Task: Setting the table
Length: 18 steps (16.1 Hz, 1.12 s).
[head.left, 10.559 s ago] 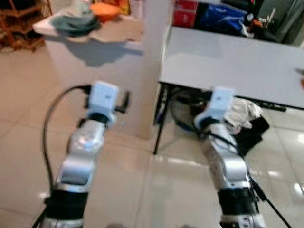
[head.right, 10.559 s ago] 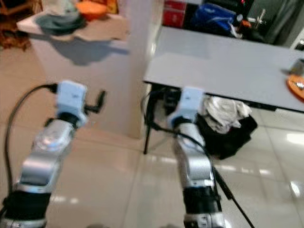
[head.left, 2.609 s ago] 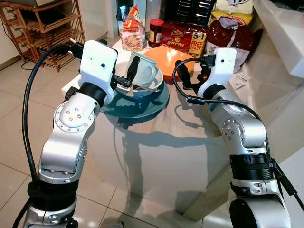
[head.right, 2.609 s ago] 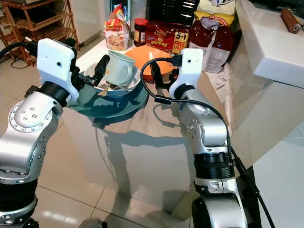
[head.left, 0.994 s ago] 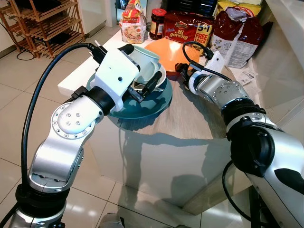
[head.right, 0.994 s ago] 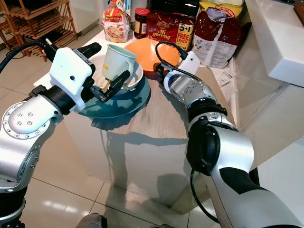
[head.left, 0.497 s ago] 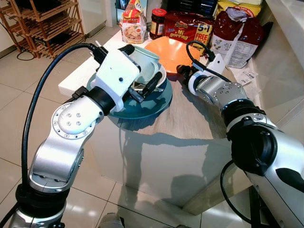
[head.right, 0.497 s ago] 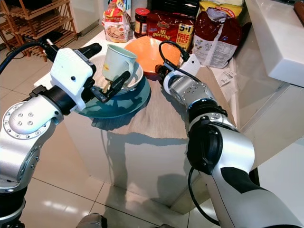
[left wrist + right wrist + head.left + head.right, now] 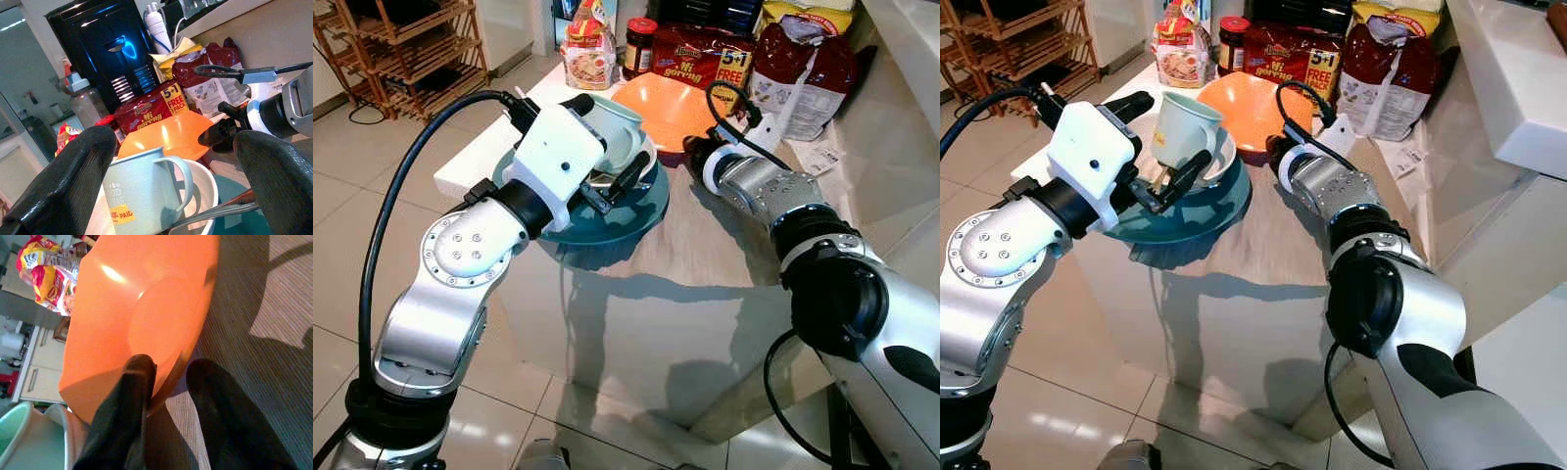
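Note:
A pale green mug (image 9: 1183,125) stands in a white bowl (image 9: 1221,160) on a teal plate (image 9: 1197,221), at the counter's left end. My left gripper (image 9: 1160,137) is open, one finger on each side of the mug. Cutlery (image 9: 210,213) lies in the white bowl beside the mug (image 9: 142,196). An orange bowl (image 9: 1244,98) sits just behind, tipped toward me. My right gripper (image 9: 171,369) is open around the orange bowl's (image 9: 146,308) near rim, one finger inside and one under it.
Noodle packs (image 9: 1283,57), a jar (image 9: 1233,34), a snack bag (image 9: 1178,44) and a dark red bag (image 9: 1386,69) line the counter's back. A receipt (image 9: 1410,157) lies to the right. A wooden rack (image 9: 1028,29) stands far left. A white ledge (image 9: 1508,78) rises on the right.
My right gripper has slid forward onto the orange bowl's rim and is open there. My left gripper has moved up and come around the mug.

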Tool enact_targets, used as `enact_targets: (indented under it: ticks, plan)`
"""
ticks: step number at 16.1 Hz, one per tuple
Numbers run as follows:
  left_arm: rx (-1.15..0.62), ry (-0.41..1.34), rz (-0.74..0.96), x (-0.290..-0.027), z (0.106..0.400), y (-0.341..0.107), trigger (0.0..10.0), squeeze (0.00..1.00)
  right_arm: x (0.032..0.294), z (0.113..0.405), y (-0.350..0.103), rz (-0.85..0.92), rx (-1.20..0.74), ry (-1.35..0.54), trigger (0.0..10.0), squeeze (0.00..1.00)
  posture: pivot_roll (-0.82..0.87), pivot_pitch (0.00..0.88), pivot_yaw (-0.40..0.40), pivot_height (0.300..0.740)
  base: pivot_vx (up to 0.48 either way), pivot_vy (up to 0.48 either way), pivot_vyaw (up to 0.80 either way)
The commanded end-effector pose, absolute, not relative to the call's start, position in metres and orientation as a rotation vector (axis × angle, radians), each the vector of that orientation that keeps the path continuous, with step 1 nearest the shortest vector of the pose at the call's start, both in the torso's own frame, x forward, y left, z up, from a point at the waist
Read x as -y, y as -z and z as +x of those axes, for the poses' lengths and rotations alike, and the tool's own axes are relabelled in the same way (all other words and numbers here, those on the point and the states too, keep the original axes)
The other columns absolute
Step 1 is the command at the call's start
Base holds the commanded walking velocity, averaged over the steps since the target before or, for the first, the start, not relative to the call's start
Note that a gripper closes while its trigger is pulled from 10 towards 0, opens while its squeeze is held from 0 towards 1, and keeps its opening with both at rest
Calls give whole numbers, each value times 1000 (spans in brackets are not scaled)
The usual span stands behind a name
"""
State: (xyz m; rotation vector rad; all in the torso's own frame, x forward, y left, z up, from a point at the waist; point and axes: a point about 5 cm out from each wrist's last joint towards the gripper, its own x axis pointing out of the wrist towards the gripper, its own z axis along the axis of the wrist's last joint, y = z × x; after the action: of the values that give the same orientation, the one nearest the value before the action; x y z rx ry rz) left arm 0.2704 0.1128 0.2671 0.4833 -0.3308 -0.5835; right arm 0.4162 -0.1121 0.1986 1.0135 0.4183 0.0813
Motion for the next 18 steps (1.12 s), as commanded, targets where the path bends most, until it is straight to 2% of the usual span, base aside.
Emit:
enact_targets:
  ticks: [1,4,6,11,14,18]
  plan:
    - [339,610,507,-109,268,-268,10000,0,118,417,-200,1028,-417,-51,0,0,173,50,-96,740,0,0,0]
    - [325,613,512,-109,269,-266,10000,0,118,417,-201,1048,-415,-53,0,0,171,49,-96,740,0,0,0]
    - [239,594,542,-113,272,-258,10000,0,118,417,-202,1057,-413,-55,0,0,171,44,-95,740,0,0,0]
    - [40,631,462,-116,272,-249,10000,0,120,419,-206,1072,-398,-57,0,0,171,27,-89,740,0,0,0]
    - [12,619,416,-116,273,-253,10000,0,121,419,-209,1075,-384,-64,0,0,173,21,-90,740,0,0,0]
    - [0,609,428,-116,273,-257,10000,0,131,425,-233,1130,-227,-63,0,0,175,15,-88,740,0,0,0]
